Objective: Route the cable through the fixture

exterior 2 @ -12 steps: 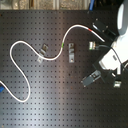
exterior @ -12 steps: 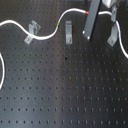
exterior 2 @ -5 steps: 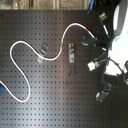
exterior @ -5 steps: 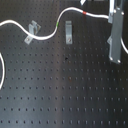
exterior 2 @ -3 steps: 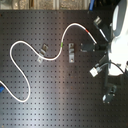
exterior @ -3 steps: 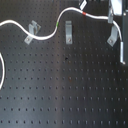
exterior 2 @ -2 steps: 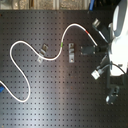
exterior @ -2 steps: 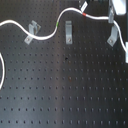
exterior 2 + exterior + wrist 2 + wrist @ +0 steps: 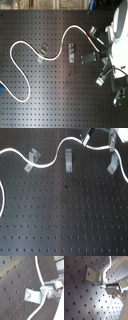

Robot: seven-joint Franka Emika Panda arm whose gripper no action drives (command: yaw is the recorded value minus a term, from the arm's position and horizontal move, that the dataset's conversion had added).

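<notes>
The white cable (image 9: 45, 163) runs from the first exterior view's left past the left bracket (image 9: 32, 160), rises over its green band (image 9: 59, 151) and reaches my gripper (image 9: 90, 138) at the top right. The red band (image 9: 89, 144) sits well to the left of the fingertips. In the second exterior view the cable (image 9: 30, 56), green band (image 9: 61, 45) and red band (image 9: 90, 36) lead to my gripper (image 9: 99, 46). The gripper is shut on the cable. In the first wrist view the cable (image 9: 106, 269) passes beside a metal bracket (image 9: 92, 274), touching or nearly touching it. The second wrist view shows the same bracket (image 9: 33, 296) and cable (image 9: 38, 273).
A middle bracket (image 9: 68, 161) and a right bracket (image 9: 114, 163) stand on the black perforated board (image 9: 65, 218). The cable's free part trails past the right bracket to the first exterior view's right edge (image 9: 122, 174). The white arm (image 9: 119, 30) fills the second exterior view's right.
My gripper has kept the held stretch of cable at about the same place in the first exterior view. The cable's left loop has stayed in place.
</notes>
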